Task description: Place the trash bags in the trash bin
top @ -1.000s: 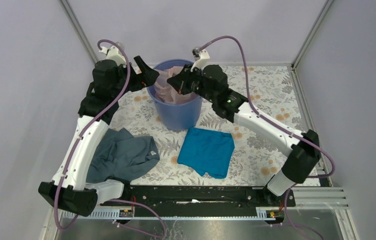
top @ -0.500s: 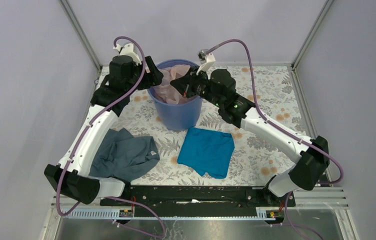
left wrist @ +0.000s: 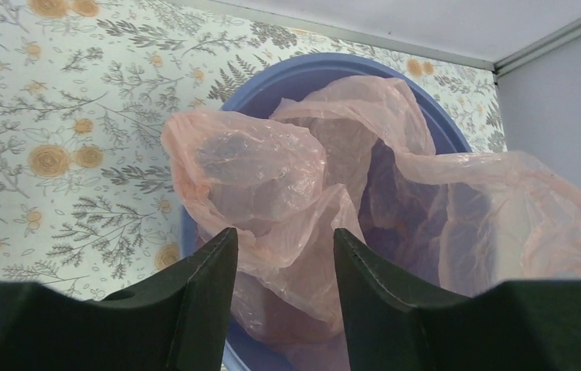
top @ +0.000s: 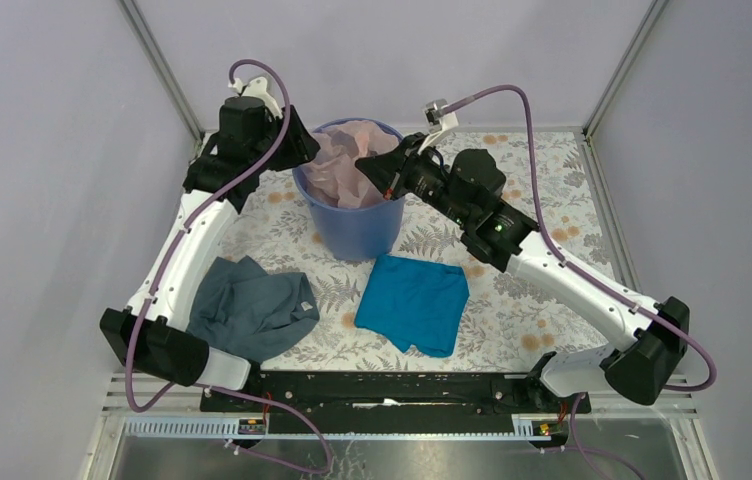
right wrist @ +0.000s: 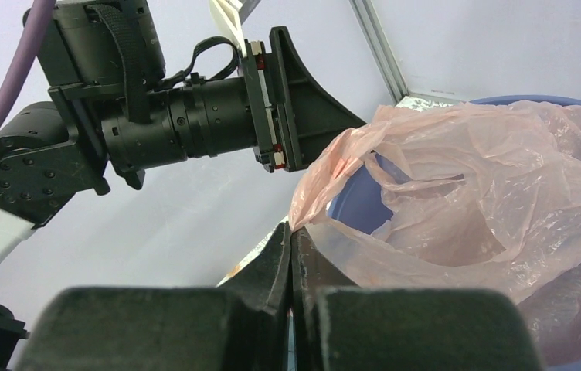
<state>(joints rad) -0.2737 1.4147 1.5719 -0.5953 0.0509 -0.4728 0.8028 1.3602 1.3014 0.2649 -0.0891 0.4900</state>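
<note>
The round blue trash bin [top: 352,228] stands at the back middle of the table. A thin pink trash bag [top: 340,165] fills its mouth and bulges above the rim. My right gripper [top: 370,170] is over the bin's right rim, shut on a pinched edge of the bag [right wrist: 457,178], with the film coming straight out of its tips [right wrist: 292,230]. My left gripper [top: 302,142] hangs at the bin's left rim [left wrist: 303,71]. Its jaws [left wrist: 283,241] stand apart, with a puffed fold of the bag [left wrist: 264,166] just beyond and between the tips.
A teal cloth [top: 414,300] lies in front of the bin and a grey cloth [top: 247,310] lies by the left arm. The table has a floral cover [top: 542,180]. Metal frame posts and grey walls close in the back corners.
My left gripper has moved in toward the bin's left rim and its jaws have narrowed. My right arm has drawn back to the right, holding the bag's edge up.
</note>
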